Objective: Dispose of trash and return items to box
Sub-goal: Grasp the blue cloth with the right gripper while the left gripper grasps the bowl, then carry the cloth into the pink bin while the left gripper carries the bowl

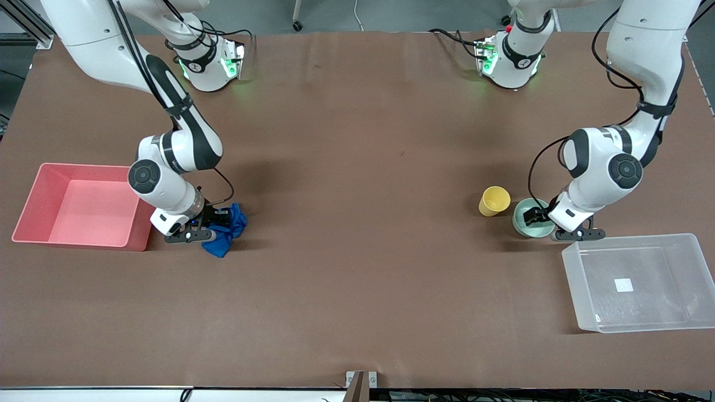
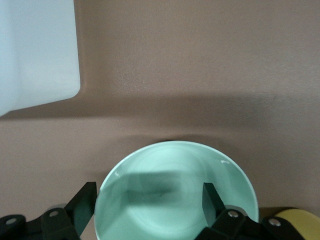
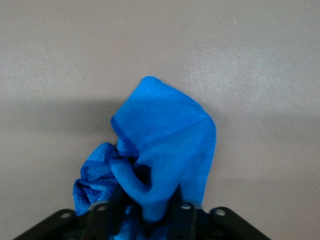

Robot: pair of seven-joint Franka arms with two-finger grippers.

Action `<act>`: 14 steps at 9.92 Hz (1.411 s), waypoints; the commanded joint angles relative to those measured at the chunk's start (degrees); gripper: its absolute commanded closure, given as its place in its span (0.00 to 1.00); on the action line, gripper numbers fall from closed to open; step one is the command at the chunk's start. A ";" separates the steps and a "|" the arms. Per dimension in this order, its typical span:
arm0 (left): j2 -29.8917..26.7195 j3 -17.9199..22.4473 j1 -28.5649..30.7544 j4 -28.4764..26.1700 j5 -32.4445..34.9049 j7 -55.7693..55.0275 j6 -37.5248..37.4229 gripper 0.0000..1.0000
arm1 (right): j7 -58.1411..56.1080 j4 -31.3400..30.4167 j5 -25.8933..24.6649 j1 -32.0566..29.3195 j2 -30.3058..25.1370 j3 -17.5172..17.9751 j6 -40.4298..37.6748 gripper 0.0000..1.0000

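Yellow cup (image 2: 292, 225) cut off

Brown table (image 1: 357, 223) w/ pink bin (image 1: 39, 223), blue cloth (image 1: 226, 226), yellow cup (image 1: 494, 201), mint bowl (image 1: 525, 220), clear box (image 1: 642, 282).

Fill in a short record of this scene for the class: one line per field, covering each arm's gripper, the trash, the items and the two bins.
right gripper: half open, closing on the blue cloth, beside the pink bin
left gripper: open, one finger inside the mint-green bowl, one outside its rim
yellow cup: on the table beside the bowl
clear box: nearer the front camera than the bowl, holding only a white label
pink bin: nothing inside
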 commanded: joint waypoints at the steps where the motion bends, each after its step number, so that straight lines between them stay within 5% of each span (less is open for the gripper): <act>1: 2.76 -0.05 0.95 -0.36 1.06 1.02 2.28 0.24 | 3.74 -1.25 -0.55 0.75 -0.44 0.23 0.96 1.00; 3: 3.12 -0.13 0.86 0.08 1.15 1.10 2.28 0.93 | 4.09 -0.46 -0.47 1.02 -1.05 0.23 -0.71 1.00; 4: 2.60 -0.13 0.86 0.25 1.15 1.10 1.93 1.00 | 4.61 1.55 -0.38 0.84 -2.45 0.23 -7.51 1.00; 8: -2.49 -0.31 0.95 2.43 1.15 3.82 -2.09 1.00 | 0.52 16.21 0.06 -1.87 -11.93 -0.65 -41.16 0.99; 9: -3.37 -0.31 0.95 5.84 1.15 4.61 -6.73 1.00 | -6.21 17.46 -0.20 -3.27 -13.35 -4.04 -44.80 0.99; 12: -2.07 -0.22 2.00 20.59 1.06 8.99 -20.28 1.00 | -28.90 17.39 -1.86 -3.02 -14.15 -21.60 -44.49 0.99; 14: 3.53 -0.22 5.50 31.75 1.06 16.44 -23.72 1.00 | -37.70 15.55 -3.45 -3.46 -13.54 -28.83 -38.20 0.99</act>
